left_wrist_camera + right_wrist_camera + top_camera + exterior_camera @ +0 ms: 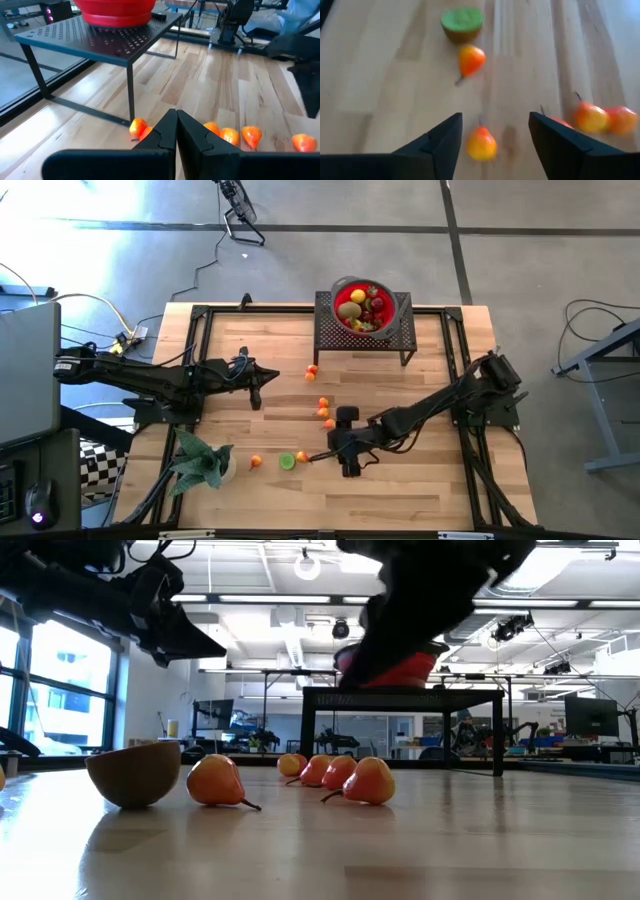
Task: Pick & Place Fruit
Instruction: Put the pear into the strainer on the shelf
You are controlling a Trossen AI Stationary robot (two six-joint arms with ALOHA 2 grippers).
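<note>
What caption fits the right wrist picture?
Open right gripper above a small orange-yellow toy pear, halved green-faced kiwi lying beyond.

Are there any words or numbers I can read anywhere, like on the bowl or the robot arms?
None: no word, number or sign can be read in any view.
Red bowl: plain, no label shows.
Black mesh stand: no writing shows.
Left gripper and right gripper: plain dark, no brand visible.
Screens far back in the room: too small to read.
</note>
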